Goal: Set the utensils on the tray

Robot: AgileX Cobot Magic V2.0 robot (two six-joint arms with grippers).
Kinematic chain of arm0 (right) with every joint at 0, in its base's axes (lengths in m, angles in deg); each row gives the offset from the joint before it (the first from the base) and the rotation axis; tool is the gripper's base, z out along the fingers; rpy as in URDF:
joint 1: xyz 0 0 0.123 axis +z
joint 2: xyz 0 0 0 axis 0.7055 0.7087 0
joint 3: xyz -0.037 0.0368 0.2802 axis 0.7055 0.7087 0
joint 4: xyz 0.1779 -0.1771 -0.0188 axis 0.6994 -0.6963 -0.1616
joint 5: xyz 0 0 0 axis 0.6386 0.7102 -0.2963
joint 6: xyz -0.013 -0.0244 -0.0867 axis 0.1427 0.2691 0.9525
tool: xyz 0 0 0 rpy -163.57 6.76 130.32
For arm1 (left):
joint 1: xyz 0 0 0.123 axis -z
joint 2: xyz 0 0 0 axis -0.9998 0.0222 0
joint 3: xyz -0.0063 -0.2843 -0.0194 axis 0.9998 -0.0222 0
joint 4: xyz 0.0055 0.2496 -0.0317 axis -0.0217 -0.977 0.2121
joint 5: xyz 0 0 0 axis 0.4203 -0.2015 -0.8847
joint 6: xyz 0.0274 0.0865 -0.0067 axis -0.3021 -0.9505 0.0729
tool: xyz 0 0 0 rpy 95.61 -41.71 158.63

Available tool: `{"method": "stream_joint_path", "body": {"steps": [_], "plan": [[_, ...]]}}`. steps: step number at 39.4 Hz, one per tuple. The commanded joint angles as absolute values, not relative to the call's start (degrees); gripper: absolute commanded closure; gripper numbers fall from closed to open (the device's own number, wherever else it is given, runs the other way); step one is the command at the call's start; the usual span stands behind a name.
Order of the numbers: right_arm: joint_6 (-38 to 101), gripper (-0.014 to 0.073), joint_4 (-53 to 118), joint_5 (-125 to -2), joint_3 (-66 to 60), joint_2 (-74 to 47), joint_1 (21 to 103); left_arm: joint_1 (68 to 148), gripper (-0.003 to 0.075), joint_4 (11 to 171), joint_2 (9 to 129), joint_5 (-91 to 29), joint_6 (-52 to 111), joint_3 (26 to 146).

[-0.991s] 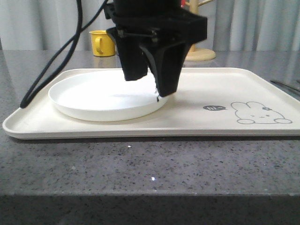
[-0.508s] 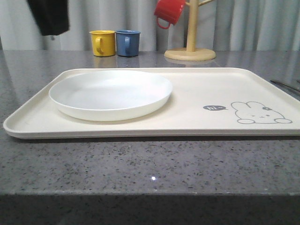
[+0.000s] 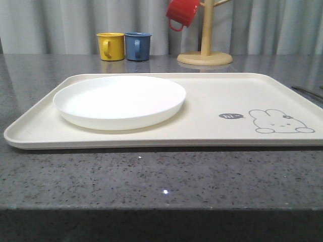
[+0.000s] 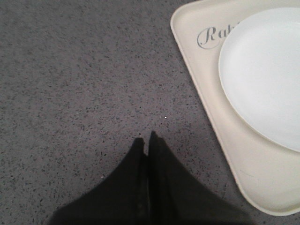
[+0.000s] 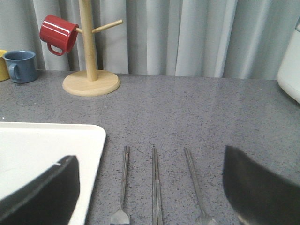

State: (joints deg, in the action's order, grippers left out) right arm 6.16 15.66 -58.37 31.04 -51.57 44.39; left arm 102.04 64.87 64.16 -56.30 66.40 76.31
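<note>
The cream tray (image 3: pixel 212 98) lies across the grey counter, with a rabbit drawing near its right end. Three silver utensils lie side by side on the counter just right of the tray's corner (image 5: pixel 91 136): a fork (image 5: pixel 123 178), a pair of chopsticks (image 5: pixel 155 183) and a spoon (image 5: pixel 193 180). Their heads are cut off by the frame edge. My right gripper (image 5: pixel 150 192) hangs open above them, one finger over the tray's edge and the other past the spoon. My left gripper (image 4: pixel 145 139) is shut and empty over bare counter beside the tray's "Rabbit" corner (image 4: pixel 206 108).
A round white plate (image 3: pixel 119 101) fills the tray's left half. Behind the tray stand a yellow mug (image 3: pixel 110 46), a blue mug (image 3: pixel 138 46) and a wooden mug tree (image 3: pixel 205 50) with a red mug (image 3: pixel 182 12). A white appliance (image 5: pixel 291 70) stands at the far right.
The left arm, which hung over the plate a second ago, rose away to the upper left and has left the front view. The plate and tray have not moved.
</note>
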Motion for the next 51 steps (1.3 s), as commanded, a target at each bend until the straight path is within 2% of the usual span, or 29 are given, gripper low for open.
{"method": "stream_joint_path", "body": {"steps": [1,11,22,51], "plan": [[6.4,-0.0047,15.1,-63.3,29.1,-50.8,44.0,101.8,0.0738,65.8,55.2,-46.2,67.0,70.3],[6.4,-0.0047,15.1,-63.3,29.1,-50.8,44.0,101.8,0.0738,67.4,33.3,-38.7,67.0,56.1],[6.4,-0.0047,15.1,-63.3,29.1,-50.8,44.0,101.8,0.0738,67.8,15.0,-33.7,67.0,49.7],[6.4,-0.0047,15.1,-63.3,29.1,-50.8,44.0,101.8,0.0738,67.8,13.4,-33.8,67.0,49.1]]}}
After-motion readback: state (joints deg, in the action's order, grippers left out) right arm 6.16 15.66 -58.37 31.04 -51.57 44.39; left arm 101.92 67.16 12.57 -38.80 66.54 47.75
